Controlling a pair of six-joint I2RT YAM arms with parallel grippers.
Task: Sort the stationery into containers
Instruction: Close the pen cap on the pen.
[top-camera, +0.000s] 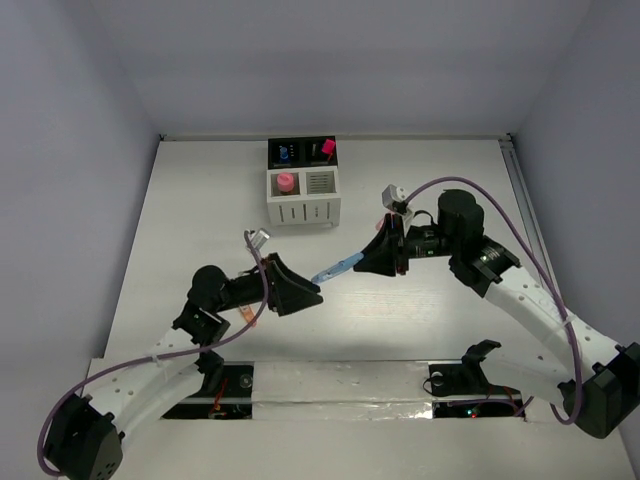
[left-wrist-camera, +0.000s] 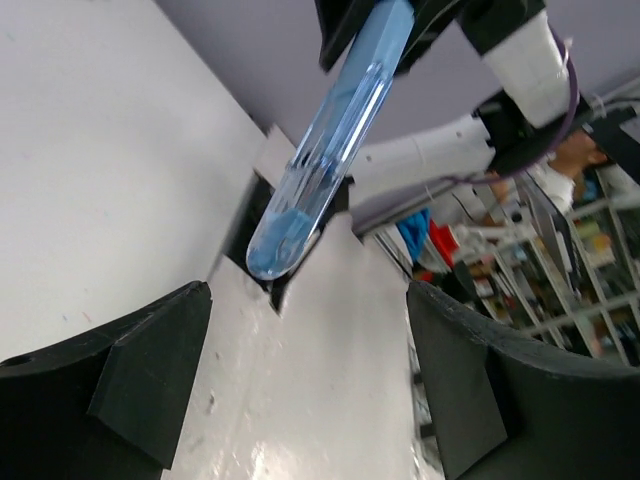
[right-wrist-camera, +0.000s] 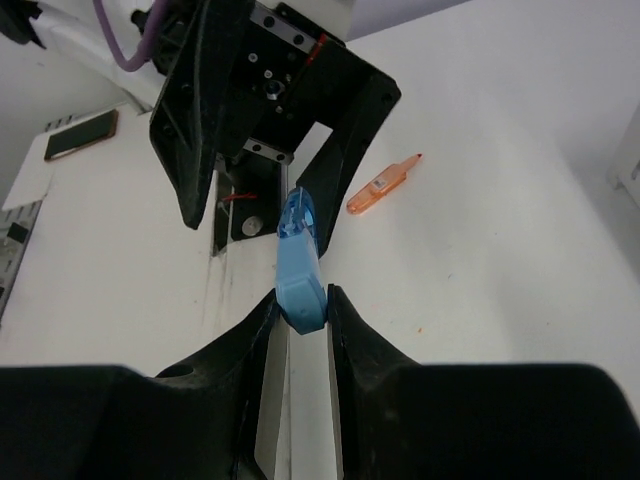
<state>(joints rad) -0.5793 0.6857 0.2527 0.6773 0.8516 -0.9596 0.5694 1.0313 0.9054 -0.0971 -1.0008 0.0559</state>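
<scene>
One blue pen hangs above the surface, pinched at one end by your right jaws. Its free tip sits at the mouth of the left jaws, which stand wide open and clear of it. Swing off carelessly and that long overhang could clip a left jaw and twist loose. An orange pen lies under the left arm, and the cups stand well beyond.

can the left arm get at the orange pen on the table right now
Probably yes: the left claw is open and empty, and the orange pen lies bare on the table close by, though the arm must fold back.
</scene>
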